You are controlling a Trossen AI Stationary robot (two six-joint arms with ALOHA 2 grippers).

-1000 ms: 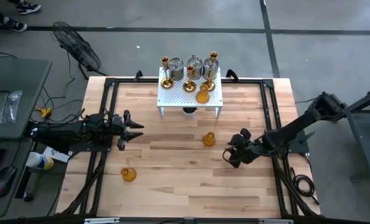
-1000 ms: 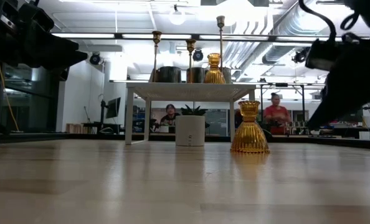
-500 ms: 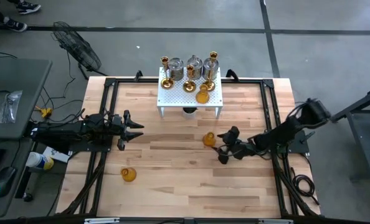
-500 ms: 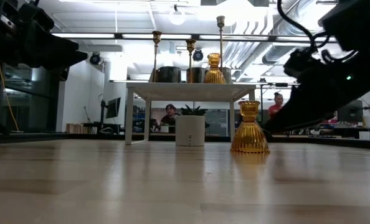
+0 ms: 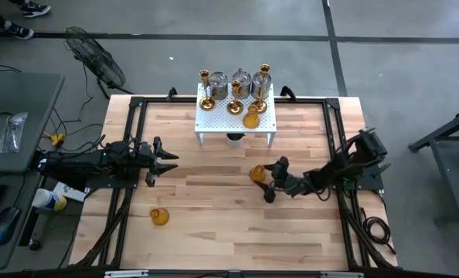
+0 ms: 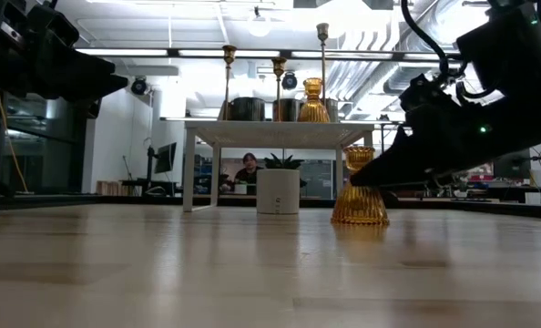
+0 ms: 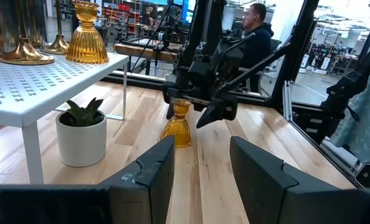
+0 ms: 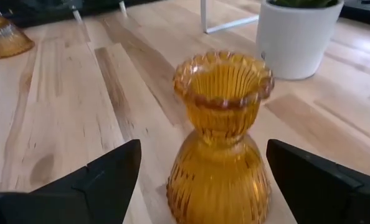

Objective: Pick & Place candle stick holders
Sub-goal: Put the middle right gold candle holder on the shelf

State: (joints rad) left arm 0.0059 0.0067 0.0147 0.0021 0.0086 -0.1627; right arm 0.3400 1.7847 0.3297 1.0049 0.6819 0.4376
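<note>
Two arms show from overhead: the left gripper (image 5: pixel 170 160), fingers spread, waits at the table's (image 5: pixel 214 239) left edge. The right gripper (image 5: pixel 265 180) stands wide open around the upright amber holder (image 5: pixel 257 174) (contact indiscernible). The right wrist view shows its fluted rim; its base is cropped.

Bare table (image 5: pixel 214 232) around amber holder (image 5: pixel 257 174); rack (image 5: pixel 236 117) well behind
</note>
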